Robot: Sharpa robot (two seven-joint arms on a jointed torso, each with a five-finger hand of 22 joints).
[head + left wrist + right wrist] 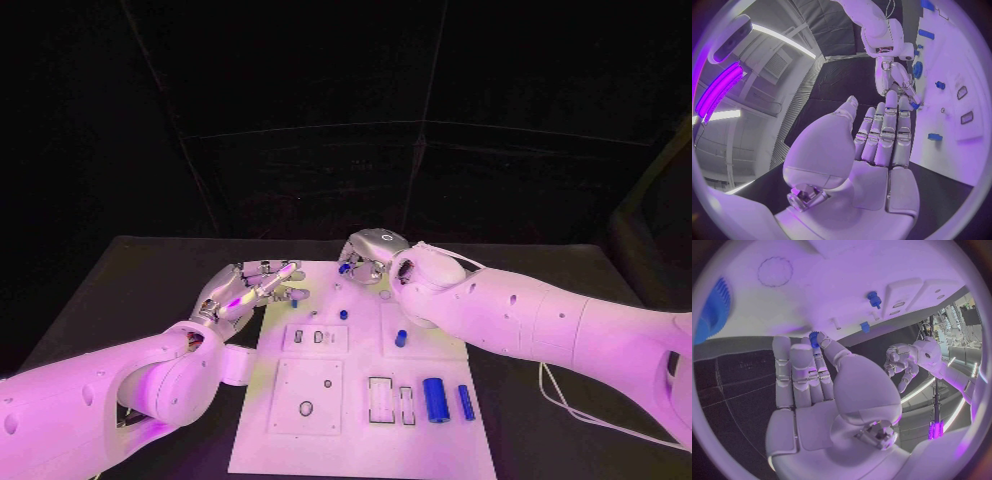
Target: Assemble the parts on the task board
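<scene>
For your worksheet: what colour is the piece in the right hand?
Blue piece, pinched by the right hand; right wrist view.

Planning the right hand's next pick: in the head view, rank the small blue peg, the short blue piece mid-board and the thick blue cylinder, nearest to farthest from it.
From the right hand:
1. small blue peg, toward the far end.
2. short blue piece, in the middle.
3. thick blue cylinder, nearest the robot, rightward.
</scene>
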